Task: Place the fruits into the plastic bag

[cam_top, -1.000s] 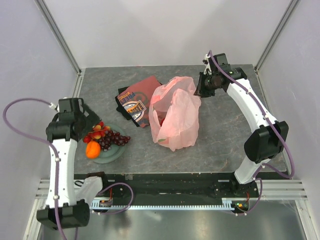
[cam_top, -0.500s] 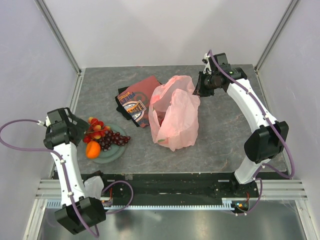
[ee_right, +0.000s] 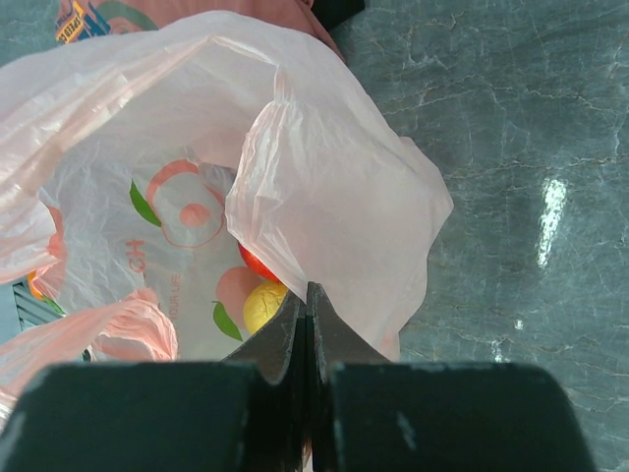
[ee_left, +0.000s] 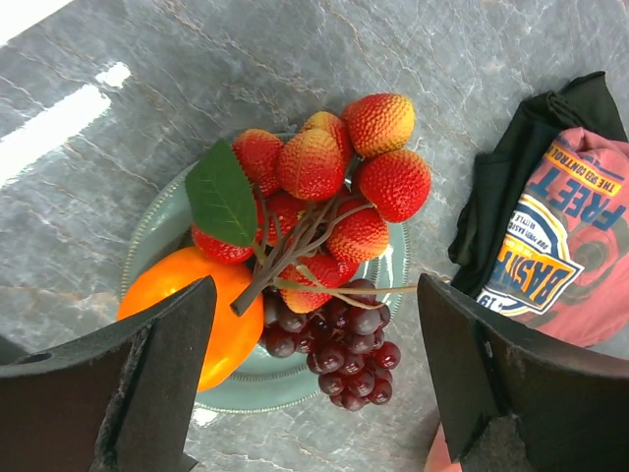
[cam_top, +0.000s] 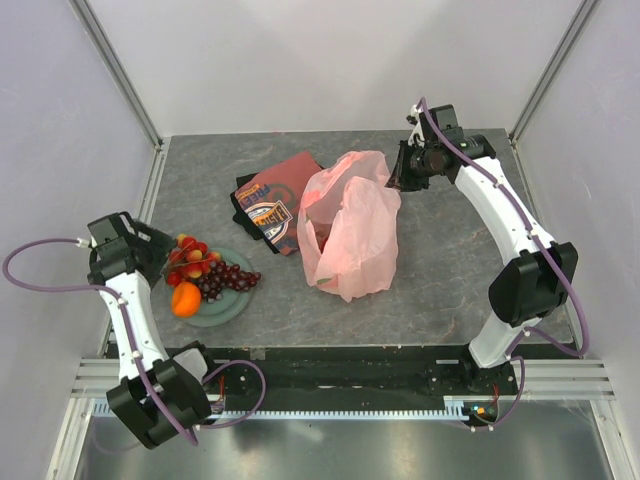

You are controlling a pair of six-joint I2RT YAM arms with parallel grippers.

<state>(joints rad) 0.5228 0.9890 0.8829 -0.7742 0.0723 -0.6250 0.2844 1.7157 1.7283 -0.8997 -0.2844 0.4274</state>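
Black jaws spread wide on the left gripper (ee_left: 316, 285), nothing between them, and it hangs right over the fruit plate! Directly below is the bumpy red-and-orange strawberry-like cluster (ee_left: 334, 177) on brown stalks, with one green leaf (ee_left: 221, 192) lying against it. Touching the cluster on its near side is the orange (ee_left: 211, 320). On its right are the dark purple grapes (ee_left: 339, 354), reaching toward the rim. All three rest on the pale green plate (ee_left: 147, 236), which lies at the near left of the grey marbled table (ee_left: 295, 49). Out to the far right of the plate, and apart from it, is the folded red printed cloth (ee_left: 565, 246) with its black edge.

Over to the other arm: the right gripper (ee_right: 307, 295) has its fingers pressed together, pinching a fold of the plastic bag (ee_right: 324, 187) at the far right edge of its mouth. The pink film gapes open below the fingers. Inside you can see a yellow fruit (ee_right: 263, 305) with a red fruit (ee_right: 256, 264) touching it. From overhead, the bag sits mid-table, overlapping the cloth's right edge and well apart from the plate. The left gripper is at the plate's left side.
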